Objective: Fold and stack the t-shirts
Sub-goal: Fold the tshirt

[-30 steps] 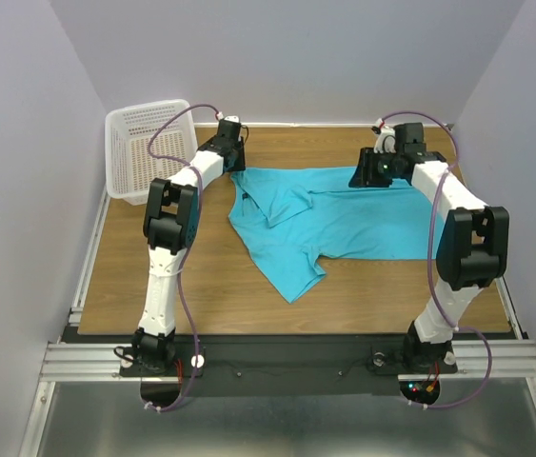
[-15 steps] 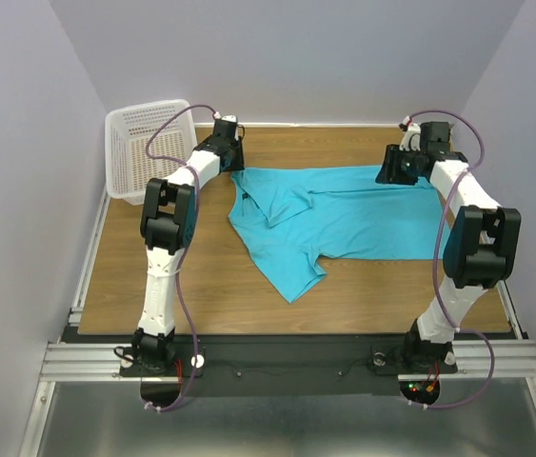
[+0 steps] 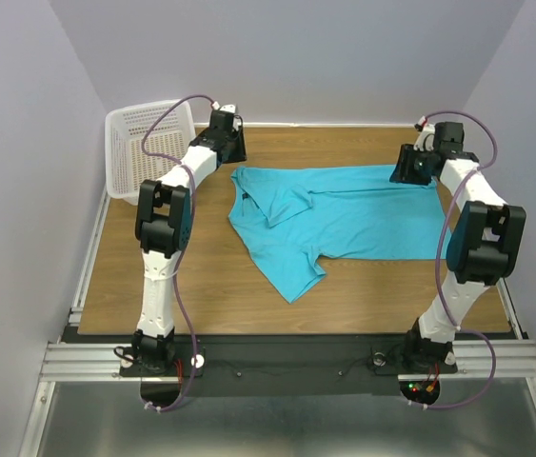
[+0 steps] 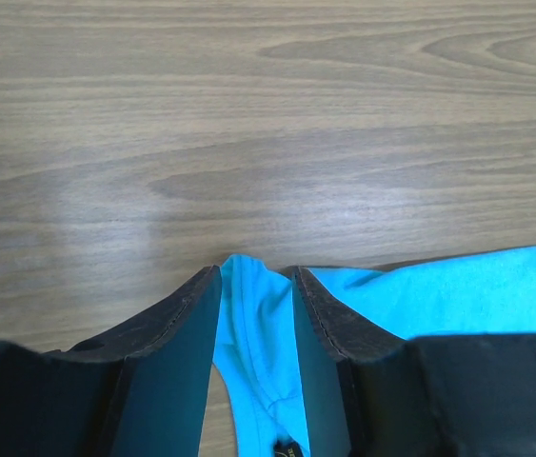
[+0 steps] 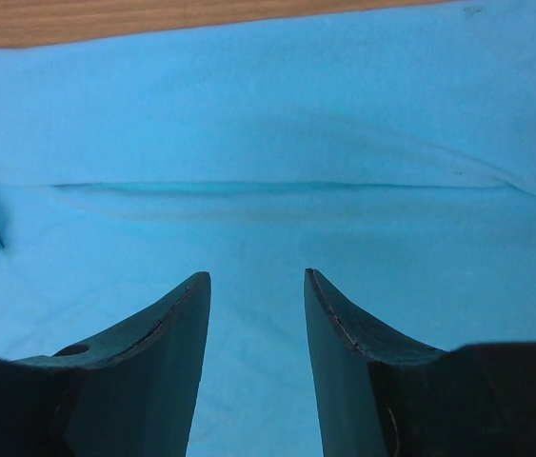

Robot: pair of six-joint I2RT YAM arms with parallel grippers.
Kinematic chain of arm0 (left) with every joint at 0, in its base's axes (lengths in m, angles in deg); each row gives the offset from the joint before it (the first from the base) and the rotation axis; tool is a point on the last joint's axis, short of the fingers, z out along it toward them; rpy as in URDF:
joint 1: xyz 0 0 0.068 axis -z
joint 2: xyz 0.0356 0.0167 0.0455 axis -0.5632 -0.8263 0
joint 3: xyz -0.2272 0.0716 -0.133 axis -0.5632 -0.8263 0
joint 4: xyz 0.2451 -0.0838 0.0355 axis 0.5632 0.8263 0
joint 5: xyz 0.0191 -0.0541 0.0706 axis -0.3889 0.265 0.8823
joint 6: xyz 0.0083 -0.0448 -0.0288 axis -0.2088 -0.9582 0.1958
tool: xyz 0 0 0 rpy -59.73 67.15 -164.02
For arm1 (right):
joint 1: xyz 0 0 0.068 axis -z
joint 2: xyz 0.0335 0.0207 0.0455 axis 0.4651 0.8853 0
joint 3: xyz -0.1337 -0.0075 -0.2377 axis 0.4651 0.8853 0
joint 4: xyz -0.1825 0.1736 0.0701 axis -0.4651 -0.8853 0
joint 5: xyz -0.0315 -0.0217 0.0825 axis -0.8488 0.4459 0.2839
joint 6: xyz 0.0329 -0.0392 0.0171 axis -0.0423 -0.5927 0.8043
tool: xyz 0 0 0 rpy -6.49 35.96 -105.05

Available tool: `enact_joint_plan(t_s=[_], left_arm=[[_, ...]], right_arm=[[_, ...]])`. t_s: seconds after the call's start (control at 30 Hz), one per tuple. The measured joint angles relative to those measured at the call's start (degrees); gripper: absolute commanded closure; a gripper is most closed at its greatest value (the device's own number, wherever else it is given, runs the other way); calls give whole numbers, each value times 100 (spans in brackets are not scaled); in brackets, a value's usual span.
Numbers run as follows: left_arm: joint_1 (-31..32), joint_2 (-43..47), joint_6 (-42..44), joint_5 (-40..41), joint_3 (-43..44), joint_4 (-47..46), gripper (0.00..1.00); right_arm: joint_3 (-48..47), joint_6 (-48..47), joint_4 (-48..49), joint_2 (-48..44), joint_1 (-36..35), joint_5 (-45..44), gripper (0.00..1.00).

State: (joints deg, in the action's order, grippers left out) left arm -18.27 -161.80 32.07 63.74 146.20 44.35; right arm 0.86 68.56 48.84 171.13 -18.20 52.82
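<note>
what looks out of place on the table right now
The t-shirt lies askew, not flat: cloth is bunched and folded over near its left end, and one flap juts toward the near edge. The white mesh basket at the far left corner is standing upright on its base.

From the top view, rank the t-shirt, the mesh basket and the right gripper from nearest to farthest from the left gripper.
1. t-shirt, its far-left corner at the left gripper.
2. white mesh basket, just to its left.
3. right gripper, far across on the right.
</note>
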Motion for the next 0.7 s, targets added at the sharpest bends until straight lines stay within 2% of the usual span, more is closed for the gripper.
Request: enact_joint_plan(t_s=[0.4, 0.53, 0.7], left_arm=[[-33, -293, 7, -133, 50, 251, 61], [-35, -444, 31, -133, 151, 302, 66], [-35, -544, 66, -142, 203, 323, 79]], right_arm=[[-234, 0, 4, 208, 492, -63, 50], [-251, 0, 0, 262, 651, -61, 50], [-306, -2, -7, 267, 778, -87, 50]])
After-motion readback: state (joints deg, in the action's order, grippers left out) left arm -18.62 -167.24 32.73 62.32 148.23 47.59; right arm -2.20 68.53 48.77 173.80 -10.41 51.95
